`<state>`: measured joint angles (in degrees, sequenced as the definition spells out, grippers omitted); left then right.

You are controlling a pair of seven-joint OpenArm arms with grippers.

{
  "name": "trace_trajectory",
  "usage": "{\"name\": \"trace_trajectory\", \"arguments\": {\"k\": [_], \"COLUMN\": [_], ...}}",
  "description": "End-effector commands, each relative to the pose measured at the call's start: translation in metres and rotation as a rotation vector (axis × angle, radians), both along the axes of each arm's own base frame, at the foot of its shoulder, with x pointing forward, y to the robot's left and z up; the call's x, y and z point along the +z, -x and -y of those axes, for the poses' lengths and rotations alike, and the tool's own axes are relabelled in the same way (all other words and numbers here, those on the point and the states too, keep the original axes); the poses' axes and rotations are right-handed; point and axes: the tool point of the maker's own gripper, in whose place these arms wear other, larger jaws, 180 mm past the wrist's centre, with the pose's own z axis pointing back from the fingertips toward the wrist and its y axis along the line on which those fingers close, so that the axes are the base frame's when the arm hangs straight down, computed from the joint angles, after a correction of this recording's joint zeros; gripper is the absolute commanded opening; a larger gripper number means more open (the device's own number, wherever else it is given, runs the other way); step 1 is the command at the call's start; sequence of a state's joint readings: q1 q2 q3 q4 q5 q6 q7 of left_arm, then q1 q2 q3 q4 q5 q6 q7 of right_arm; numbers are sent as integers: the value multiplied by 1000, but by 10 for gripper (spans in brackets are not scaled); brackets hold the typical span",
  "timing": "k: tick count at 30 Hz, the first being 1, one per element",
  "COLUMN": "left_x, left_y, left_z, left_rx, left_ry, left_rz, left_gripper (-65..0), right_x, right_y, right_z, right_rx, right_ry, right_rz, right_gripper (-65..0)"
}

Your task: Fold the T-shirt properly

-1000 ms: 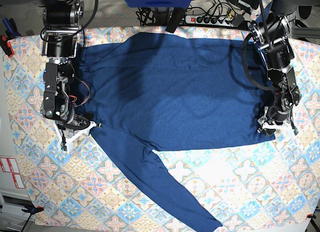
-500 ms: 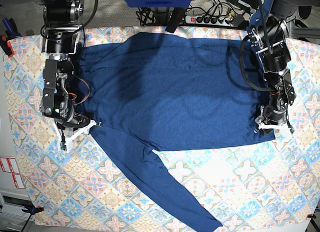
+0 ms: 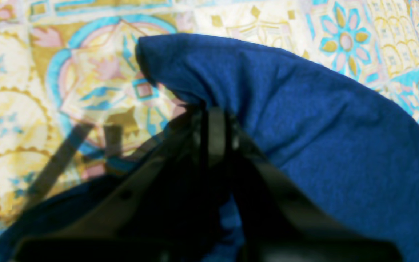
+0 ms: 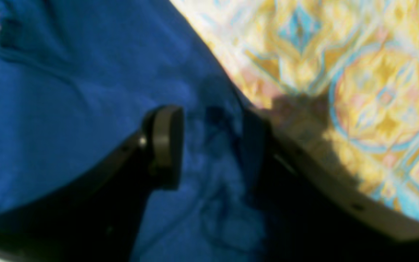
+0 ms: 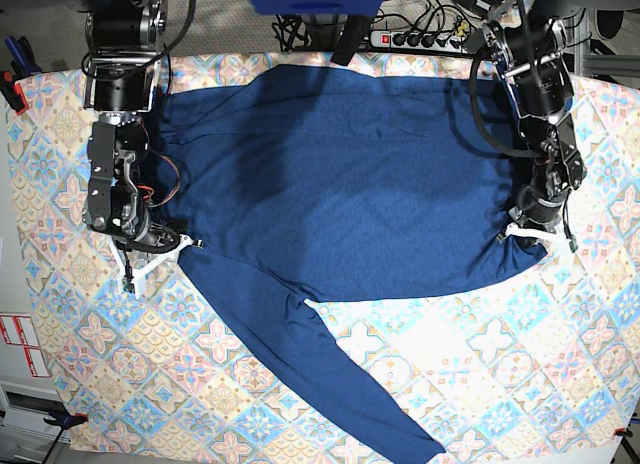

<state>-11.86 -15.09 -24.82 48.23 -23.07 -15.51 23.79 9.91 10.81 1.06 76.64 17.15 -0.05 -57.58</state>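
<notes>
- Right gripper [image 5: 158, 256], scene left: down at the shirt's [image 5: 340, 184] near-left edge, about where the near sleeve [image 5: 320, 369] leaves the body. Wrist view shows its fingers [image 4: 164, 145] set moderately apart with a puckered ridge of blue cloth between them; not clamped. View is blurred, so whether either pad touches the cloth I cannot tell.
- Shirt lies spread across the far half of the tablecloth [image 5: 500, 384], body running left to right, mostly flat with light creases.
- Near sleeve trails diagonally toward the near right, cuff close to the cloth's near edge. Not folded in.
- The other sleeve is not clearly visible; it may be tucked under or along the far edge. Cannot tell.
- Left gripper [image 5: 538, 232], scene right: at the shirt's near-right corner. Wrist view shows the fingers [image 3: 215, 131] pinched tight on a fold of the corner, the fabric arching up off the tablecloth around them.
- Progress, as I read it: early. No fold is laid yet; one corner is gripped but not yet raised, the opposite side is only straddled.
- Left to do: secure the left-side grip, carry that near edge over the body, bring the sleeve in, then fold to a compact stack.
</notes>
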Motion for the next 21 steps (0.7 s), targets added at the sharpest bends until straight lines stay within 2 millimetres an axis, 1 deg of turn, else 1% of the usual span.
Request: {"name": "trace_trajectory", "arguments": {"k": [1,2,4,6,8,10,13,15,16,19,21], "left_x": [16,14,14,16,20,30,37,37,37,35,33], "left_y": [-11,-8,-7,-8,-4,-3,-3,-2,-2,1,5], "left_z": [-10,-10,-11,-11,-12,-12,-13,-13,-13,-14,-15], "left_rx": [4,5,6,5,0,-11,-17,-18,-18,-18,-17], "left_ry": [-23,-23,-24,-29,-44,-68,-85,-87,-87,-89,-91], "left_rz": [45,38,38,44,55,83,100,99,99,91,84], "left_gripper": [-650,-650,-650,-650,-650,-650,-650,-650,-650,-650,-650], "right_x": [19,14,15,15,16,13,12,11,10,5,-1], "right_y": [-21,-22,-31,-37,-45,-51,-61,-68,-71,-75,-78], "right_z": [3,-1,-12,-11,-17,-19,-18,-15,-12,8,16], "right_rx": [7,22,64,96,124,136,139,128,121,90,70], "right_ry": [8,11,21,52,65,73,79,82,84,109,113], "right_rz": [63,47,41,30,25,6,-14,-9,0,10,10], "right_gripper": [-386,-386,-386,-386,-381,-345,-268,-223,-212,-207,-207]}}
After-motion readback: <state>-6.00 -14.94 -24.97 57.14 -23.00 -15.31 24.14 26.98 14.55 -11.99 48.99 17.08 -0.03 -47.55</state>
